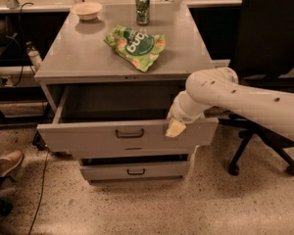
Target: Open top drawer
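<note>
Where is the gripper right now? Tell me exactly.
In the camera view, the gripper sits at the upper edge of the front of the top drawer, which stands pulled out, just right of its centre pull.

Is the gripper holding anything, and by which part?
The gripper is on the upper front edge of the top drawer, right of its pull; whether it actually grips that edge cannot be told.

Claw (175, 128) on top drawer (88, 138) front rim, open cavity behind, chair (269, 33) rightward.
</note>
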`<state>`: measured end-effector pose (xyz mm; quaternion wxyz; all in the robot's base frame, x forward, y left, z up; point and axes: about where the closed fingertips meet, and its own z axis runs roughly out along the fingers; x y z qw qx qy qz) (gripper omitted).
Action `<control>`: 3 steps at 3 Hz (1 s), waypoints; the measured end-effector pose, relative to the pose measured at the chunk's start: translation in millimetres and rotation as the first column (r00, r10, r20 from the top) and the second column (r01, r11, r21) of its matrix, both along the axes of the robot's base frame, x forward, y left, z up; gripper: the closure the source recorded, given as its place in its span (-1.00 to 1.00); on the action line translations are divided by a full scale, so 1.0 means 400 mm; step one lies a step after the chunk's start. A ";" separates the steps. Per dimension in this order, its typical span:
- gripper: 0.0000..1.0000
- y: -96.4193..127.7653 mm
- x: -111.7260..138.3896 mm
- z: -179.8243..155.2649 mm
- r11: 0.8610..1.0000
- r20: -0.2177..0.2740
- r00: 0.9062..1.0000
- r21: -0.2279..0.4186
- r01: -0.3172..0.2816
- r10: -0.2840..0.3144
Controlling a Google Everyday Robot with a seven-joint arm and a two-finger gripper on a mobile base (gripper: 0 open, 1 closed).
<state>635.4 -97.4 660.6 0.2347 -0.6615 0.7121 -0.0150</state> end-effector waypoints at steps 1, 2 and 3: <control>1.00 0.000 -0.001 0.000 1.000 0.000 1.000 0.000 0.000 0.000; 1.00 -0.016 -0.072 0.005 0.999 -0.022 1.000 0.027 0.019 -0.019; 1.00 -0.016 -0.072 0.005 0.999 -0.022 1.000 0.028 0.019 -0.019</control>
